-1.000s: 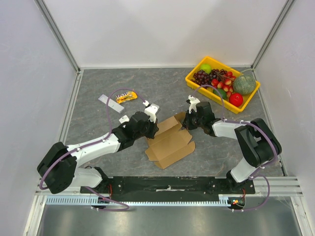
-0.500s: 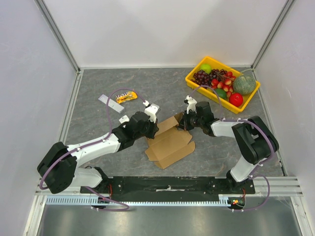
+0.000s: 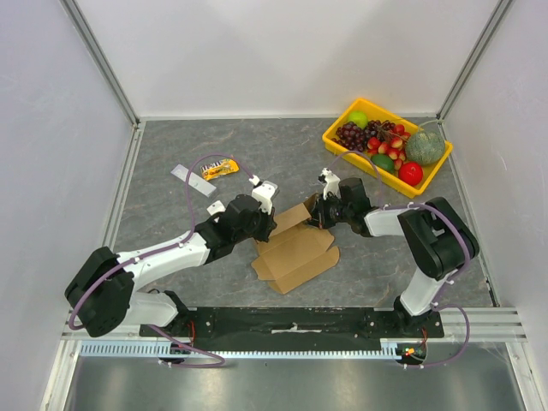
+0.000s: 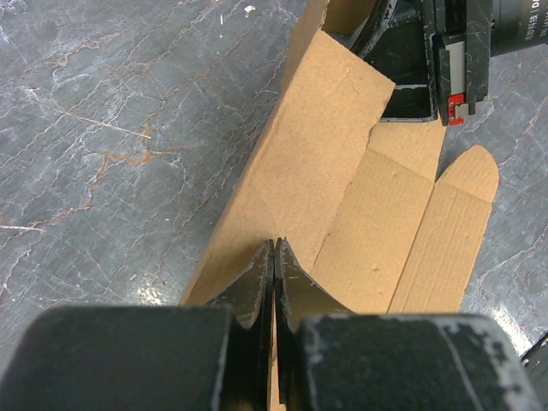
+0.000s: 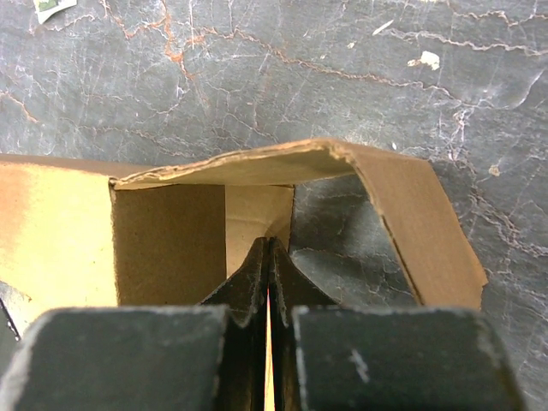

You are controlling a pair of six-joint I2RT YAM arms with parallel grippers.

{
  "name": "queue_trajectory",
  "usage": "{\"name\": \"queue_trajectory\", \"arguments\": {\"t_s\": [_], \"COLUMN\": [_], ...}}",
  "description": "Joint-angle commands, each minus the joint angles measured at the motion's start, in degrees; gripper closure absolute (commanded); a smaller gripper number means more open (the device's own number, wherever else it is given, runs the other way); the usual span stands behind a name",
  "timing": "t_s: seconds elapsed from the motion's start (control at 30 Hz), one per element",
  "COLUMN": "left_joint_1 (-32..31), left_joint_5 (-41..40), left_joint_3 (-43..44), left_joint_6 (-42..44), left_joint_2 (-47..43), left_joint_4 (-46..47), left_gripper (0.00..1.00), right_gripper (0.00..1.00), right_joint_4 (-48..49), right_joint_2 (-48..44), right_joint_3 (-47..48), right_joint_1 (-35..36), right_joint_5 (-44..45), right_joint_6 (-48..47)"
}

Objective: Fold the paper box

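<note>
The paper box [image 3: 295, 248] is a brown corrugated mailer lying partly folded at the table's middle, with one long wall raised and flaps spread toward the front. My left gripper [image 3: 266, 226] is shut, and in the left wrist view its tips [image 4: 274, 244] press on the raised wall of the box [image 4: 342, 171]. My right gripper [image 3: 316, 214] is shut at the box's far end. In the right wrist view its tips [image 5: 270, 242] reach inside the end of the box [image 5: 171, 231], under a bent flap [image 5: 411, 214]. The right gripper's black body also shows in the left wrist view [image 4: 428, 60].
A yellow tray [image 3: 336, 137] of fruit stands at the back right. An orange snack bar [image 3: 219, 169] and a white strip [image 3: 193, 180] lie at the back left. White walls enclose the grey stone-patterned table [image 3: 171, 145].
My right gripper has moved left, into the box's far end. The left arm and the box have hardly moved.
</note>
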Motion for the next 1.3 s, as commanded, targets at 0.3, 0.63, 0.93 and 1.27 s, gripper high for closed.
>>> {"name": "queue_trajectory", "arguments": {"t_s": [0.3, 0.63, 0.93, 1.27], "left_joint_1": [-0.1, -0.1, -0.1, -0.1], "left_joint_5": [-1.3, -1.5, -1.9, -2.0], "left_joint_3": [0.7, 0.7, 0.7, 0.7], "left_joint_6": [-1.5, -1.4, -1.4, -1.4], "left_joint_2": [-0.8, -1.1, -1.7, -1.7], "left_joint_4": [-0.5, -0.8, -1.1, -1.2], "left_gripper": [0.98, 0.98, 0.98, 0.98], "right_gripper": [0.68, 0.44, 0.43, 0.58], "right_joint_4": [-18.2, -28.1, -30.1, -30.5], "right_joint_2": [-17.8, -20.4, -13.9, -13.1], "right_joint_3": [5.2, 10.3, 13.1, 11.3], "right_joint_1": [0.1, -0.3, -0.3, -0.3], "right_joint_5": [17.0, 24.0, 19.5, 20.4], "right_joint_6": [-7.2, -16.7, -19.3, -18.5]}}
